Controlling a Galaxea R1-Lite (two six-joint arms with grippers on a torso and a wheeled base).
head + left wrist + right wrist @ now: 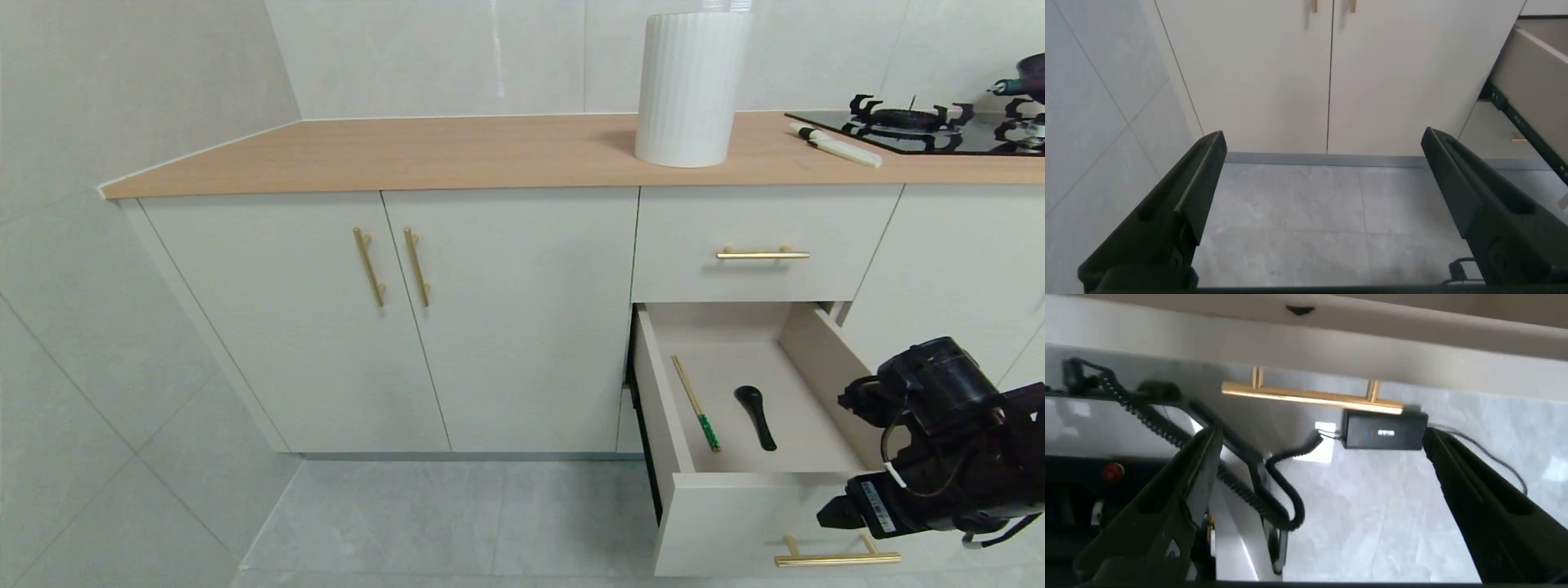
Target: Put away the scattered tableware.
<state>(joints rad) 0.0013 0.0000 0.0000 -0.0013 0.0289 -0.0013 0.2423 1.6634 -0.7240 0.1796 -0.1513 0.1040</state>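
Cream plastic knife [834, 145] lay on tan wooden counter [408, 151] | likely light, stiff (smooth, may slip); grip mid-handle | left gripper [1319, 212], right gripper [1315, 506] both gaped.

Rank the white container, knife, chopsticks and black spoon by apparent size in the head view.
Largest: white container.
Next: chopsticks and knife, alike in length; knife farther off, so unranked.
Smallest: black spoon, though broader than the chopsticks.

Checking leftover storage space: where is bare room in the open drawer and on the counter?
Drawer: bare floor between spoon and right wall, and behind the chopsticks. Counter: bare from left corner to white container. Crowded between container and stove, where a knife lies.
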